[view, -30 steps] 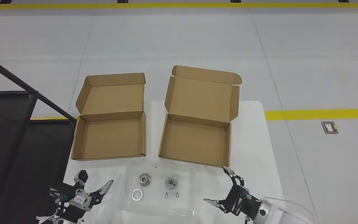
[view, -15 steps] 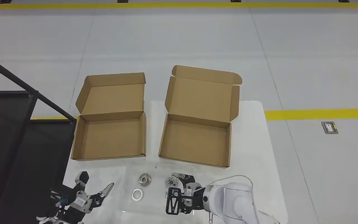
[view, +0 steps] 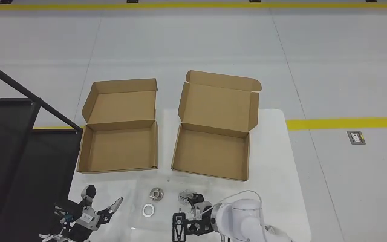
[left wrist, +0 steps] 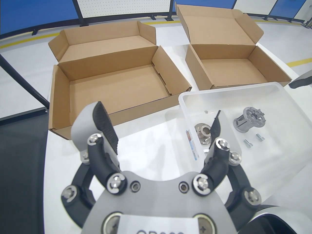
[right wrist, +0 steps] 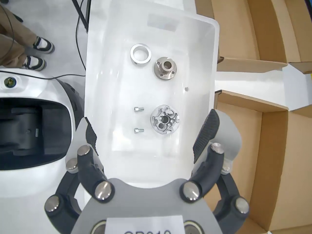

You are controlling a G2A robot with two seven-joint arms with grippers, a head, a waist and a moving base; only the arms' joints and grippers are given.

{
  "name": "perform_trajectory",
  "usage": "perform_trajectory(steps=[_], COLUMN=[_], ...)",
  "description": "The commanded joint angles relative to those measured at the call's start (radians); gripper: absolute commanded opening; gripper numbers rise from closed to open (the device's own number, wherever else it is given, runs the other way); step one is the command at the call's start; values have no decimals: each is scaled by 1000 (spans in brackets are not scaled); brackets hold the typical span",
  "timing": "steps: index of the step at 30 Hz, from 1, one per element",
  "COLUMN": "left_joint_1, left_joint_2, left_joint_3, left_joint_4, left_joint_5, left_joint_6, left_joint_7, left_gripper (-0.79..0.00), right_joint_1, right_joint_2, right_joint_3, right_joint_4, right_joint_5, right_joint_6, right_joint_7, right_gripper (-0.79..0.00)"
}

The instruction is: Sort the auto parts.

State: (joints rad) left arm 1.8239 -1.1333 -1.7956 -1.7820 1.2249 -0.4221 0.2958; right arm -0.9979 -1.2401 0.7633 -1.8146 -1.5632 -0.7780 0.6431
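Observation:
A clear plastic tray (right wrist: 211,49) at the table's front holds the auto parts: a plain metal ring (right wrist: 140,53), a flanged hub (right wrist: 165,68), a slotted round hub (right wrist: 165,122) and two small bolts (right wrist: 138,109). My right gripper (right wrist: 148,133) hangs open above the tray, its fingers straddling the slotted hub and bolts from higher up; in the top view the right gripper (view: 187,209) partly covers that hub. My left gripper (left wrist: 160,125) is open and empty at the front left of the table, beside the tray (left wrist: 182,98); the top view shows the left gripper (view: 103,198) there.
Two open cardboard boxes stand behind the tray with lids folded back, the left box (view: 118,148) and the right box (view: 210,151), both with bare floors. A black frame (view: 24,151) borders the table's left side.
My right arm has swung from the table's front right corner leftward to hang over the tray. The left arm and the parts have not moved.

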Motion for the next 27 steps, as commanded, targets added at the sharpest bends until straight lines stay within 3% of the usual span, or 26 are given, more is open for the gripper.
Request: perform_trajectory(steps=[1,11,22,23,27], left_joint_1=[0,0,0,0,0], left_joint_2=[0,0,0,0,0], left_joint_3=[0,0,0,0,0], left_joint_4=[0,0,0,0,0], left_joint_5=[0,0,0,0,0], left_joint_6=[0,0,0,0,0], left_joint_7=[0,0,0,0,0], left_gripper=[0,0,0,0,0], right_joint_1=[51,269,332,331,333], right_joint_2=[-19,-118,-163,-165,-171], right_joint_3=[-48,-193,-235,-236,-237], right_joint_4=[54,306,442,448,466], right_joint_5=[8,155,150,140,132], right_joint_6=[16,21,63,81,80], right_joint_7=[38,174,177,177,173], right_gripper=[0,0,0,-9,-166])
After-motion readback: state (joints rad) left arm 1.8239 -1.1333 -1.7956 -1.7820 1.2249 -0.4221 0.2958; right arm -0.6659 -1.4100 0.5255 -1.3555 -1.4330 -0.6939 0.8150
